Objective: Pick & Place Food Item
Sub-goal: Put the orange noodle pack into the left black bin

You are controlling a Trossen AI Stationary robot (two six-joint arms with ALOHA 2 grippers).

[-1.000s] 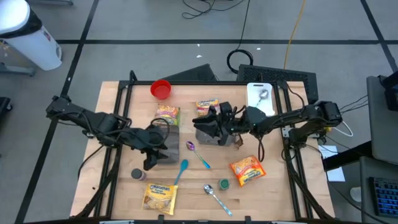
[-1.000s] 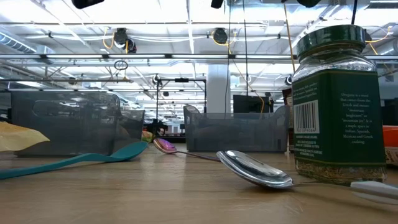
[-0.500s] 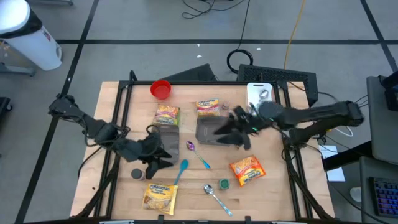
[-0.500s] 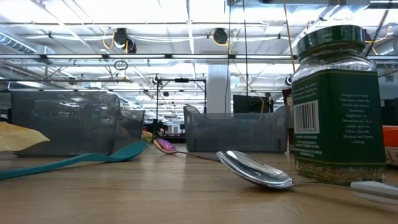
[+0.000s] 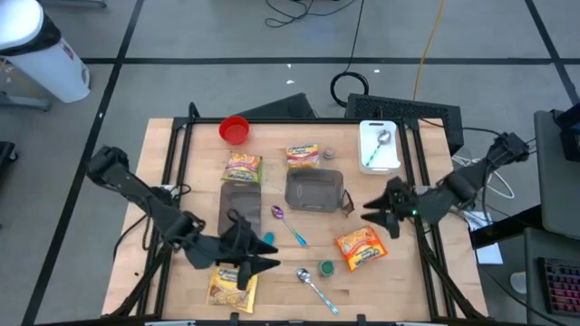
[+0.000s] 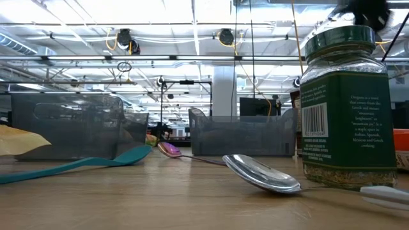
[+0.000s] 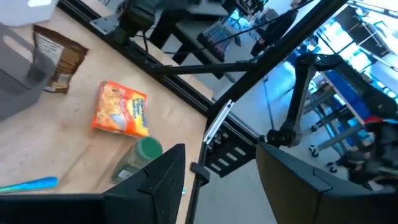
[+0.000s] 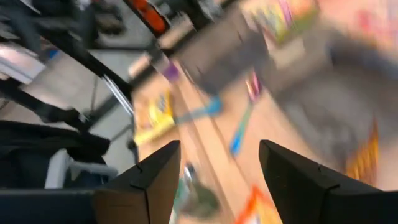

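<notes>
Several noodle packets lie flat on the wooden table: an orange one (image 5: 360, 247) (image 7: 121, 109) at the near right, a yellow one (image 5: 231, 285) at the near edge, and two (image 5: 243, 167) (image 5: 303, 156) behind the grey bins. My left gripper (image 5: 261, 259) (image 7: 221, 155) hovers open just right of the yellow packet, holding nothing. My right gripper (image 5: 375, 211) (image 8: 217, 149) hangs open between the right bin (image 5: 314, 190) and the orange packet, with nothing between its fingers.
A second grey bin (image 5: 240, 197) stands left of centre, and a brown packet (image 5: 347, 201) leans at the right bin's side. A green-lidded jar (image 5: 326, 269) (image 6: 345, 105), a metal spoon (image 5: 313, 282), a teal spoon (image 5: 265, 243) and a purple spoon (image 5: 288, 223) lie near. A red cup (image 5: 234, 129) and a white tray (image 5: 379, 145) stand at the far side.
My left gripper has swung from beside the left bin toward the table's near edge and right, ending by the yellow packet. My right gripper has drawn back from over the right bin toward the table's right edge, turning as it went.
</notes>
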